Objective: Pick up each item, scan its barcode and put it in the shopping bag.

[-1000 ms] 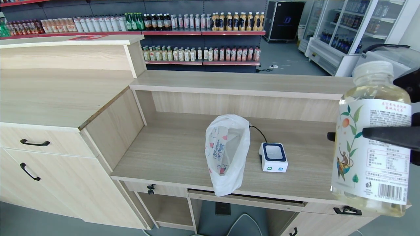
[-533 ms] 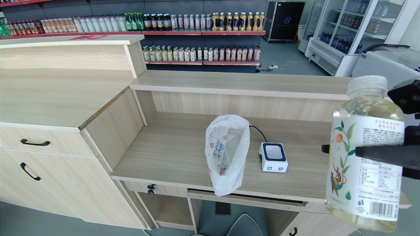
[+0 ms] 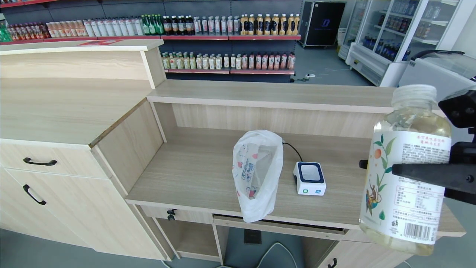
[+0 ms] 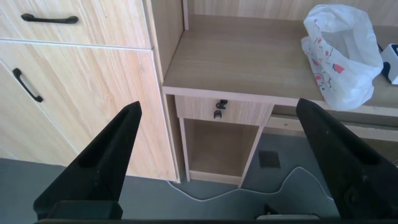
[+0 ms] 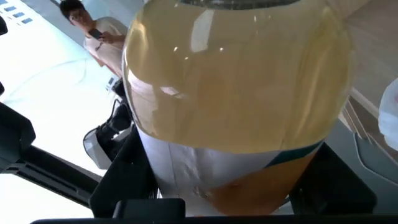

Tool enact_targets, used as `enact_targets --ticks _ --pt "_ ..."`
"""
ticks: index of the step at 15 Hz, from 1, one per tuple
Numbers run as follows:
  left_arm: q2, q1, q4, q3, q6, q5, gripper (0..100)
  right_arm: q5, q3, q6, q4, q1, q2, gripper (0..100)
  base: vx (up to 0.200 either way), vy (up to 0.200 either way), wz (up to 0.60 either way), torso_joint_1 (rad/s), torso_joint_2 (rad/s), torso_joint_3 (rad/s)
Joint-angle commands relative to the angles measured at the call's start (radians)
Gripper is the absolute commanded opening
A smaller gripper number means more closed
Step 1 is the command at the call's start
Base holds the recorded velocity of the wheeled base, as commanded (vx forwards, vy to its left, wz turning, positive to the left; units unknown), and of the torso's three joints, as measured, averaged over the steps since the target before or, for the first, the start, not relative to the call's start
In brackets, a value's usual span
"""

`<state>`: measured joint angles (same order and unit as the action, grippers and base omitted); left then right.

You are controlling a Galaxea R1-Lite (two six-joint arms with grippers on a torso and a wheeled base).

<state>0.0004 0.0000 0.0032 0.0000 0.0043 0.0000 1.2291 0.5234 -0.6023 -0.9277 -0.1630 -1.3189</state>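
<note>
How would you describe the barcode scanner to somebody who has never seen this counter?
On the light wooden counter, look at the lower surface below the raised ledge. A white printed shopping bag stands near the front edge, and the scanner sits just to its right. It is a small white box with a dark blue frame around its top window and a black cable behind.

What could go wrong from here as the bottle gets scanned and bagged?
1. The barcode sits low on the bottle and faces sideways, while the scanner window faces up; the scan may miss unless the bottle is tipped.
2. The jaws of the right gripper pinch the smooth label; tipping could let the bottle slip.
3. The bag droops over the counter's front edge; the bottle's weight might pull it off.
</note>
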Motion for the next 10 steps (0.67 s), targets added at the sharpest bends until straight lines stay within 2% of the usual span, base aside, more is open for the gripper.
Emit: enact_targets --ticks 1,2,4,5,6,7,10 --pt "0.0 0.0 0.0 0.0 0.0 0.0 100 -0.114 0.004 0.242 0.001 0.011 -0.097 0 0.0 0.0 0.0 0.0 0.0 0.0" --pt "0.0 0.0 0.0 0.0 0.0 0.0 100 -0.152 0.006 0.334 0.001 0.026 -0.131 0 0.0 0.0 0.0 0.0 0.0 0.0" --pt "0.0 0.0 0.0 0.0 0.0 0.0 100 -0.401 0.053 0.846 0.003 0.126 -0.325 0 0.0 0.0 0.0 0.0 0.0 0.0" --pt "0.0 0.0 0.0 0.0 0.0 0.0 100 -0.425 0.087 0.977 -0.011 0.154 -0.39 0 0.0 0.0 0.0 0.0 0.0 0.0" --pt "0.0 0.0 0.0 0.0 0.0 0.0 100 -0.425 0.112 1.041 -0.037 0.174 -0.428 0 0.0 0.0 0.0 0.0 0.0 0.0" --pt "0.0 0.0 0.0 0.0 0.0 0.0 100 -0.431 0.182 1.184 -0.103 0.194 -0.514 0 0.0 0.0 0.0 0.0 0.0 0.0" --pt "0.0 0.0 0.0 0.0 0.0 0.0 100 -0.433 0.285 1.296 -0.232 0.214 -0.622 0 0.0 0.0 0.0 0.0 0.0 0.0"
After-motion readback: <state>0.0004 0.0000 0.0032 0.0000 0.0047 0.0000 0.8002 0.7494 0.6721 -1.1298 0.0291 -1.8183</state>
